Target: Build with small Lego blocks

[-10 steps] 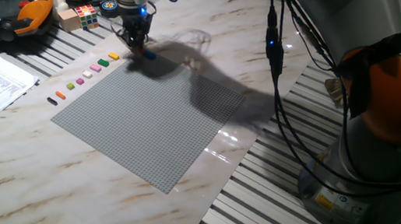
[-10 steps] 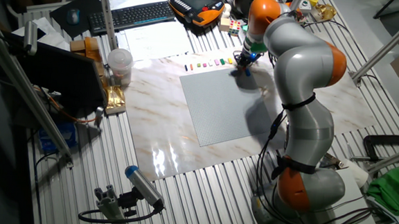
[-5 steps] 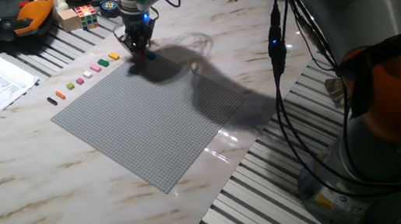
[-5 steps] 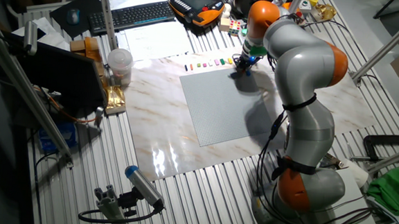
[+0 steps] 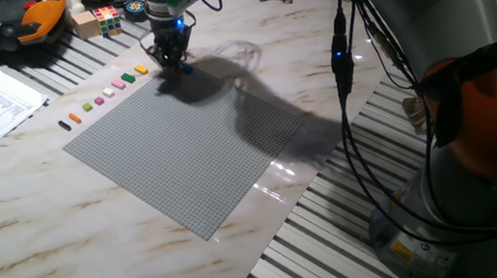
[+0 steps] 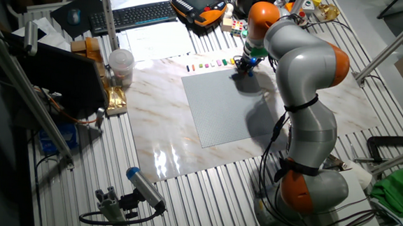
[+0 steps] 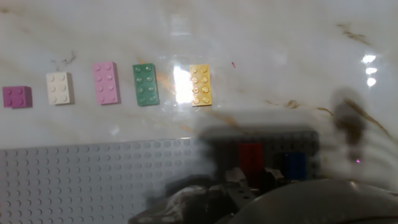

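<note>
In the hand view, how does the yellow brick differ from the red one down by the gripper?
The yellow brick lies loose on the marble table, off the grey baseplate; the red brick sits on the baseplate, next to a blue brick. The yellow brick is in bright glare with its studs plain; the red brick is in shadow and blurred, its studs unclear. Yellow ends a row of loose bricks; red is apart from that row. Both are small single-colour bricks.
</note>
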{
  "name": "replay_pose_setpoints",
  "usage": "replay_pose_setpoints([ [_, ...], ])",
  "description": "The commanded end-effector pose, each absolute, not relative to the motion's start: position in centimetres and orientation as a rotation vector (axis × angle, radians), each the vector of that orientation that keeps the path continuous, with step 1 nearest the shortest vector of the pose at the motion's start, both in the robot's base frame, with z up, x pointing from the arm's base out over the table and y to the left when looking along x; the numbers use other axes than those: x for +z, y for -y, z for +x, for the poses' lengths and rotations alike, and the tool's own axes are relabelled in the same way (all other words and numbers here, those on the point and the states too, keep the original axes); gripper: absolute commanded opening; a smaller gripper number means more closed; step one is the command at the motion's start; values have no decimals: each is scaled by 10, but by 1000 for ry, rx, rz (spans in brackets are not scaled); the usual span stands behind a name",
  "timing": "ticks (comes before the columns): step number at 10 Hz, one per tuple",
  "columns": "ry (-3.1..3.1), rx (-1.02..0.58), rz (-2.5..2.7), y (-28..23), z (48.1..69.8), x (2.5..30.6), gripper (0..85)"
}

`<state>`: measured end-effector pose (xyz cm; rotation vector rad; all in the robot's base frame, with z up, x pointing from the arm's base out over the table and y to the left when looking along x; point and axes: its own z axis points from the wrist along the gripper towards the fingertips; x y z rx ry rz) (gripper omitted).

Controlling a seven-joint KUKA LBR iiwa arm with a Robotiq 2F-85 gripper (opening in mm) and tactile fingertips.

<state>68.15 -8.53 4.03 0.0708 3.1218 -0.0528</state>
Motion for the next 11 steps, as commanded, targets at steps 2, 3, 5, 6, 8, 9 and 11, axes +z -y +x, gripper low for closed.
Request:
replay_pose_setpoints([
  [2,-3122,-47,71,87,682,41,7],
  [3,-3122,-45,75,87,682,41,7],
  [5,-3088,-67,69,87,682,41,7],
  [6,-3079,-52,71,87,682,41,7],
  [8,-3080,-38,57,87,682,41,7],
  [9,-3090,-34,48,87,682,41,7],
  [11,-3105,-25,46,85,676,39,7],
])
